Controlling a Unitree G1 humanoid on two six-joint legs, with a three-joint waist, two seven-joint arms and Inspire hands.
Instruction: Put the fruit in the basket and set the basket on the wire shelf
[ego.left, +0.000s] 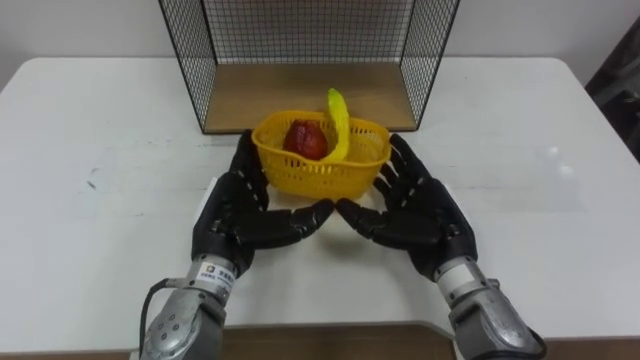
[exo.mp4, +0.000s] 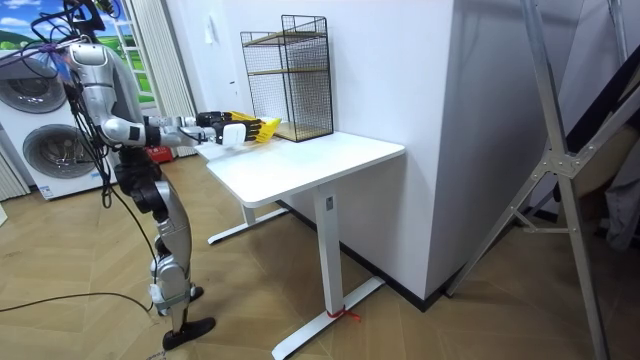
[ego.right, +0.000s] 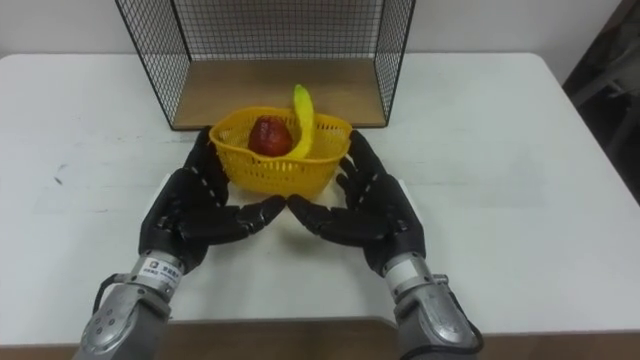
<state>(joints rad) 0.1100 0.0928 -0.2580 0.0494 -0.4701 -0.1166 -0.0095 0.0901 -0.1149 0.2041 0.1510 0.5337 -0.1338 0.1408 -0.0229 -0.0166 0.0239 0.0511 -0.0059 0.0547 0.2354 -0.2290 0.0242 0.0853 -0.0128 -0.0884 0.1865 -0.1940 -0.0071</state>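
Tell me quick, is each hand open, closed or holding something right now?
Left hand: holding, fingers straight along the left side of the yellow plastic mesh basket.
Right hand: holding, fingers straight along the basket's right side.

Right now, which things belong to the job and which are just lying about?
Job:
- basket
- red fruit, already in the basket
- wire shelf, behind the basket
- left hand and right hand, holding the basket between them

Not part of it:
- table under it all
- washing machines
- metal frame
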